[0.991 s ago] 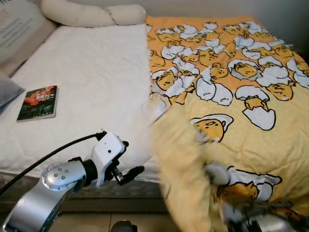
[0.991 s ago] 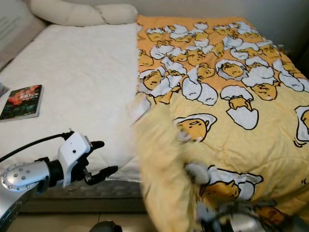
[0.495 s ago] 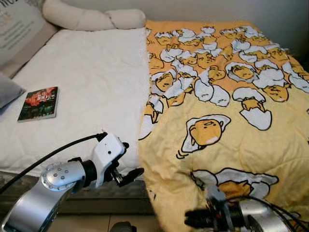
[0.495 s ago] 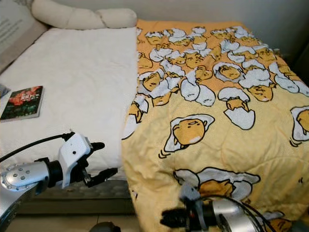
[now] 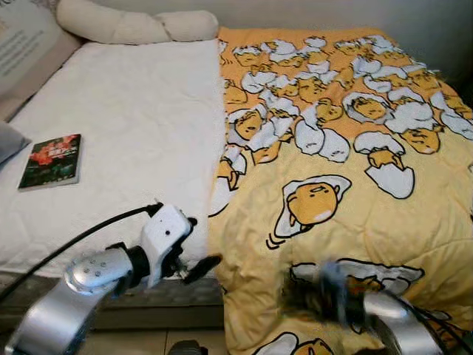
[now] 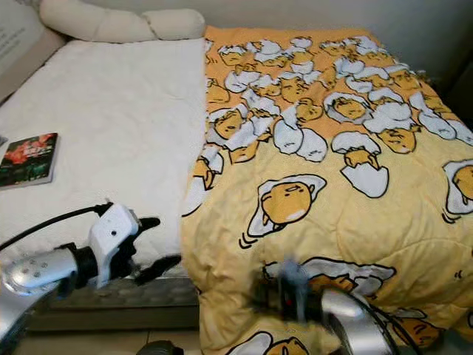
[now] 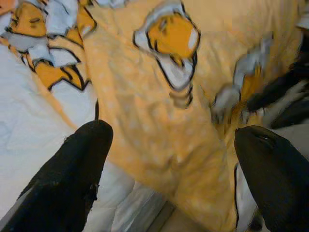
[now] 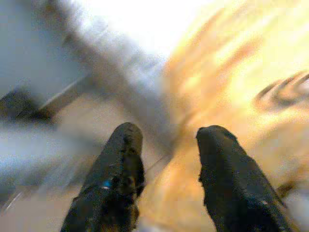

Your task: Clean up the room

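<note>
A yellow duvet (image 5: 347,148) printed with egg characters covers the right half of the bed and hangs over its front edge. The left half is bare white mattress (image 5: 133,111). A dark book (image 5: 50,160) lies on the mattress at the left. My left gripper (image 5: 198,244) is open at the bed's front edge, just left of the duvet's edge (image 7: 159,121), with nothing between its fingers. My right gripper (image 5: 307,296) is blurred in front of the hanging duvet; its wrist view shows the fingers (image 8: 120,164) apart and empty beside yellow cloth (image 8: 231,63).
Long cream pillows (image 5: 126,22) lie along the head of the bed. A grey cushion (image 5: 9,140) pokes in at the left edge. A dark bed frame (image 5: 148,296) runs under the mattress, with pale floor (image 5: 148,342) below it.
The duvet's near left corner, raised and blurred a second ago, now lies flat and hangs over the front edge. My right gripper has come away from it and is moving. The left arm stays put.
</note>
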Robot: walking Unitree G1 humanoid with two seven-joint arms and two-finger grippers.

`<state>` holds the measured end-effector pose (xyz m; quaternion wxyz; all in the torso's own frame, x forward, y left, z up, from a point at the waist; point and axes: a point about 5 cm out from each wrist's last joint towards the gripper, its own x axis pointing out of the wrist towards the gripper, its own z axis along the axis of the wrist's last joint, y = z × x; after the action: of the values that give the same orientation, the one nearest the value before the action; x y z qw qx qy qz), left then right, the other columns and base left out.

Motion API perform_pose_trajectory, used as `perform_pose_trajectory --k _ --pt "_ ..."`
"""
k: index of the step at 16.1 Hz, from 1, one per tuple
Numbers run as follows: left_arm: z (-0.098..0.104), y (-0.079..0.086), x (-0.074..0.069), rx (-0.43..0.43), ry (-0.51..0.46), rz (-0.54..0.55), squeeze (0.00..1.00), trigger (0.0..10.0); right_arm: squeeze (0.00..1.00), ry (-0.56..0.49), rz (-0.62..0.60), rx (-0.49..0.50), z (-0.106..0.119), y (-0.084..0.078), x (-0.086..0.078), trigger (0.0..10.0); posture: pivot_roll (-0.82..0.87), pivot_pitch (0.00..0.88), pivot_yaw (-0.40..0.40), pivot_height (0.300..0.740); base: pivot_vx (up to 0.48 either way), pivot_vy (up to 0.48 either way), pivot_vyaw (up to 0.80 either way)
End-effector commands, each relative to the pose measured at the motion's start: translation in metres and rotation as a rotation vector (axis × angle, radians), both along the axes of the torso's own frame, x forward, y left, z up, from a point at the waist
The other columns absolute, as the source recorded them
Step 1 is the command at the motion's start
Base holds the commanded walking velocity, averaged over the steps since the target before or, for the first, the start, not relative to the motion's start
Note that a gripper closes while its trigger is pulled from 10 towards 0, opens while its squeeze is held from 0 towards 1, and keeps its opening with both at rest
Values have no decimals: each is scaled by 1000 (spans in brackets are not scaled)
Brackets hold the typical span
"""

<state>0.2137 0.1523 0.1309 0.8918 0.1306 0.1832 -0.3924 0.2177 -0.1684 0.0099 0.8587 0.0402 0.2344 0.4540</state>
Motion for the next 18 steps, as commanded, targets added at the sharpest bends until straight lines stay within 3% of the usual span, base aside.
perform_pose_trajectory --k 1,2,4,6,9,10,11,12,14,18 --pt "-1 6 2 2 -11 55 447 10000 1000 -63 -90 19 12 -4 14 10000 131 0 24 740 0 0 0" --pt "-5 7 7 -30 -37 152 447 10000 1000 -123 -228 68 23 -5 32 10000 112 0 18 740 0 0 0" --pt "-10 10 16 -92 -72 324 439 10000 1000 -207 -406 96 40 -7 51 10000 89 0 9 740 0 0 0" --pt "-14 17 21 -127 -102 481 380 10000 1000 -226 -498 75 45 -3 54 10000 65 0 1 740 0 0 0" --pt "-19 21 24 -131 -135 563 333 10000 1000 -141 -667 -9 36 0 50 10000 34 0 -12 740 0 0 0" --pt "-21 22 26 -136 -139 606 302 10000 55 -131 -731 -51 35 -1 47 10000 25 0 -13 740 0 0 0" --pt "-22 22 28 -143 -137 620 298 10000 0 -126 -753 -59 35 -1 46 10000 22 0 -14 740 0 0 0" --pt "-24 21 31 -148 -136 633 294 10000 0 -111 -831 -64 37 -1 43 10000 5 0 -13 740 0 0 0" --pt "-25 20 32 -152 -142 639 294 10000 0 -103 -873 -78 41 -3 43 10000 -10 0 -10 740 0 0 0" --pt "-26 20 35 -150 -157 639 298 10000 0 -108 -887 -116 44 -9 40 10000 -3 0 -21 740 -73 0 0"
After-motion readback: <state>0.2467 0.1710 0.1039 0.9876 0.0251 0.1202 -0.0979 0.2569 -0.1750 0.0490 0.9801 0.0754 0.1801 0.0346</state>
